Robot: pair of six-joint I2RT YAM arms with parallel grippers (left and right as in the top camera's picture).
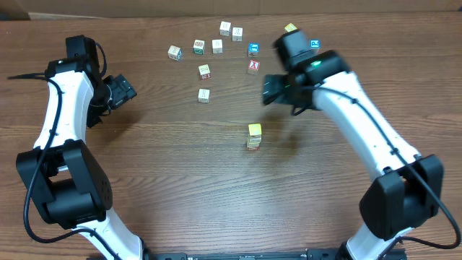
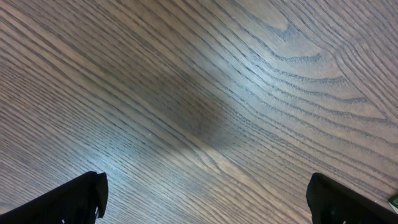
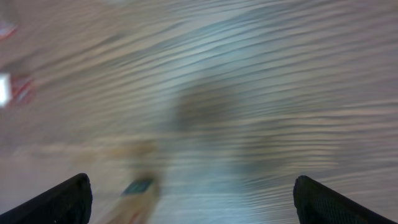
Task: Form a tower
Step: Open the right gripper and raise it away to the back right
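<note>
The tower (image 1: 253, 136) stands upright near the middle of the bench (image 1: 166, 188), with a yellow face on top. It looks two cubes high, though the view is too small to be sure. The right end effector (image 1: 270, 91) hangs just beyond the tower, apart from it, its jaws wide and empty. The left end effector (image 1: 124, 91), well to the left of the tower, is also spread open over bare wood. Loose cubes (image 1: 204, 71) lie scattered beyond the tower.

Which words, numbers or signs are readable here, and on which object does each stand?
An X is readable on the red-faced cube beyond the tower.
The tower and the loose cubes carry coloured marks, mostly too small to read from overhead.
The right wrist view is blurred; the left wrist view shows only bare table.
</note>
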